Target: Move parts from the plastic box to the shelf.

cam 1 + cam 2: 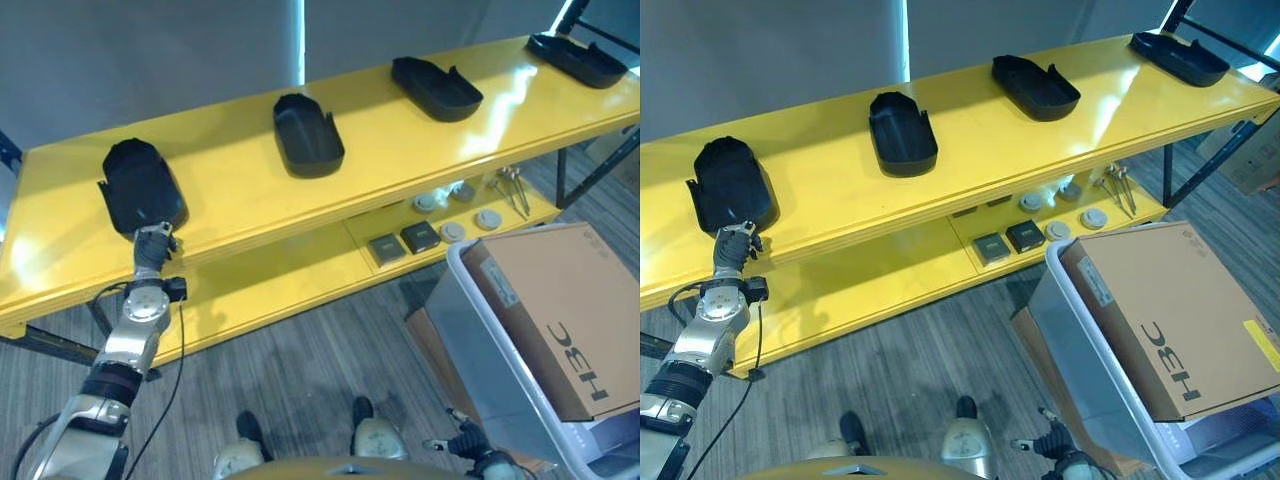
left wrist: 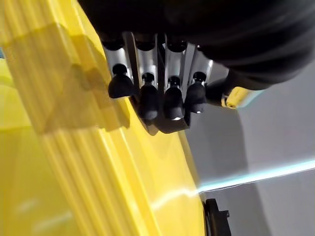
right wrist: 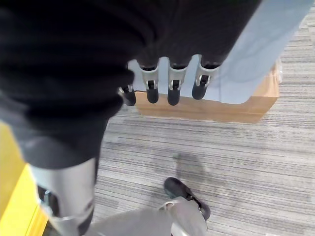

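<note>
Yellow shelf boards carry four black moulded parts spaced in a row, so each has its own spot along the top. The left hand reaches up to the leftmost part at the shelf's front edge; its fingers are curled against the part's edge, apparently steadying or seating it there. The right hand hangs low over the floor, fingers loosely bent and holding nothing. The plastic box stands on the robot's right, a cardboard carton lying in it.
</note>
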Available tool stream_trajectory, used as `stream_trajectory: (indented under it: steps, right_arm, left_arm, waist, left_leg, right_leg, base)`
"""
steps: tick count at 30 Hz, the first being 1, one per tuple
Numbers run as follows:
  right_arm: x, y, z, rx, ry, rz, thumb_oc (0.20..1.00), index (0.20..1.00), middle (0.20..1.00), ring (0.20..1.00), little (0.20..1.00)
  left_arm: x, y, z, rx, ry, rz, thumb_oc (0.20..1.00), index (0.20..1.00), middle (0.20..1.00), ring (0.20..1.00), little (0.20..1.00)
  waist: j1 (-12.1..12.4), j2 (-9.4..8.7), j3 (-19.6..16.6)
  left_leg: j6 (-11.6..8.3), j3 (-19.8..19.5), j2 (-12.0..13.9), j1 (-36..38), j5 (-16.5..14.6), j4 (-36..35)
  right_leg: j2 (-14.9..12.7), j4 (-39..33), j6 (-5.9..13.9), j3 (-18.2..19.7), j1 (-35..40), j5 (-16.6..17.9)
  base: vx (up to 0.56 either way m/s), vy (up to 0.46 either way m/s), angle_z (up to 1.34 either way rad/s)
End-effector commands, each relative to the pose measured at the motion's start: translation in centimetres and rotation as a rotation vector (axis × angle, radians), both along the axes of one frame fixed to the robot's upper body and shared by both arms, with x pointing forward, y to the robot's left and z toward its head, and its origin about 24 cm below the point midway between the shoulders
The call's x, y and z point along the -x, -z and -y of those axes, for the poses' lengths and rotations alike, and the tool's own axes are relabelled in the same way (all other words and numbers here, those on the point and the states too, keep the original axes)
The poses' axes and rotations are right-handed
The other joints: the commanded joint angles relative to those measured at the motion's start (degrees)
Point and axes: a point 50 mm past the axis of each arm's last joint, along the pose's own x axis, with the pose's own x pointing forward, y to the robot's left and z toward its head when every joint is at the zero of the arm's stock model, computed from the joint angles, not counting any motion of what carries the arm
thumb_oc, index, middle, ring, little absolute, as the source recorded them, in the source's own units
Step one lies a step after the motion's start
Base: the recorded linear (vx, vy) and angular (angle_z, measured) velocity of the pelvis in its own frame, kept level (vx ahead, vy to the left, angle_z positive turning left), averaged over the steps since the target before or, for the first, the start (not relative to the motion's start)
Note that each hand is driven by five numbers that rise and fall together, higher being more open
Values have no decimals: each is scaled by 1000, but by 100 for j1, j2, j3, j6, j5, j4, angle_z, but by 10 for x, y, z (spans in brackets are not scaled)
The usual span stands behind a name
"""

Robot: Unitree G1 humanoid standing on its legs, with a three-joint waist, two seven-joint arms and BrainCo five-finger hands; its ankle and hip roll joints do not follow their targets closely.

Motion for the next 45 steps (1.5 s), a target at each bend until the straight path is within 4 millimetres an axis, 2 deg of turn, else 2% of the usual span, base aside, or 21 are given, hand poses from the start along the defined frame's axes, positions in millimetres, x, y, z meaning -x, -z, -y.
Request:
stream_trajectory:
  steps: [1,8,20,25,34,38,39,40,42,45]
  right_arm:
    - [-15,-6,-11,-25,-74,51,1000,1000,1000,1000,1000]
    - [-16,-8,-10,-23,-94,48,1000,1000,1000,1000,1000]
    - [-15,-8,-8,-26,-103,31,1000,1000,1000,1000,1000]
    - [-14,-7,-9,-31,-106,35,1000,1000,1000,1000,1000]
    - [-14,-6,-13,-42,-93,45,1000,1000,1000,1000,1000]
    - [-14,-5,-15,-47,-77,54,1000,1000,1000,1000,1000]
    - [-13,-5,-16,-52,-66,64,1000,1000,1000,1000,1000]
    - [-13,-5,-16,-52,-65,65,1000,1000,1000,1000,1000]
    - [-14,-7,-15,-56,-47,80,1000,1000,1000,1000,1000]
    - [-15,-7,-14,-56,-39,83,1000,1000,1000,1000,1000]
  left_arm:
    - [-20,-34,-14,-40,-64,107,200,200,200,200,200]
    - [-24,-35,-28,-31,-139,93,200,200,200,200,200]
    - [-35,-58,-52,-42,-236,102,200,200,200,200,200]
    - [-40,-71,-51,-36,-209,152,200,200,200,200,200]
    - [-43,-98,-30,-25,-58,282,200,200,200,200,200]
    - [-38,-106,-11,-16,48,325,200,200,200,200,200]
    - [-32,-110,4,-14,126,348,200,200,200,200,200]
    - [-31,-110,6,-12,136,351,200,200,200,200,200]
    - [-21,-111,24,-16,209,358,200,200,200,200,200]
    - [-20,-108,25,-29,202,346,200,200,200,200,200]
  waist:
    - [16,-208,57]
    - [-27,-251,90]
    - [-110,-306,141]
    - [-120,-321,181]
    - [-51,-330,239]
    - [16,-333,285]
    - [76,-337,321]
    - [84,-337,325]
    - [174,-338,374]
    - [191,-336,372]
  left_leg:
    - [3,-108,283,-210,-525,732]
    - [-16,-91,353,-273,-542,850]
    - [-33,-81,441,-337,-604,1044]
    - [-32,-90,451,-373,-616,1074]
    - [-19,-145,446,-436,-628,1115]
    - [-6,-184,434,-486,-632,1133]
    - [-3,-220,424,-522,-631,1143]
    - [-2,-227,421,-527,-631,1144]
    - [-2,-289,403,-587,-610,1146]
    - [-2,-292,398,-586,-599,1130]
  right_leg:
    - [-224,261,225,44,2,-291]
    - [-204,310,209,59,-18,-324]
    - [-161,344,208,115,-17,-349]
    - [-148,347,211,131,-44,-345]
    - [-140,347,202,110,-47,-348]
    - [-136,345,195,84,-64,-340]
    - [-138,344,193,59,-72,-337]
    - [-138,344,193,57,-74,-336]
    - [-135,327,192,20,-76,-326]
    - [-137,300,191,7,-51,-322]
  base:
    - [0,0,0]
    - [9,-3,0]
    - [20,-10,-3]
    - [0,-12,-3]
    - [3,-5,-1]
    - [-10,-7,2]
    - [0,0,0]
    - [-39,-11,1]
    - [-37,-1,-2]
    - [-2,4,1]
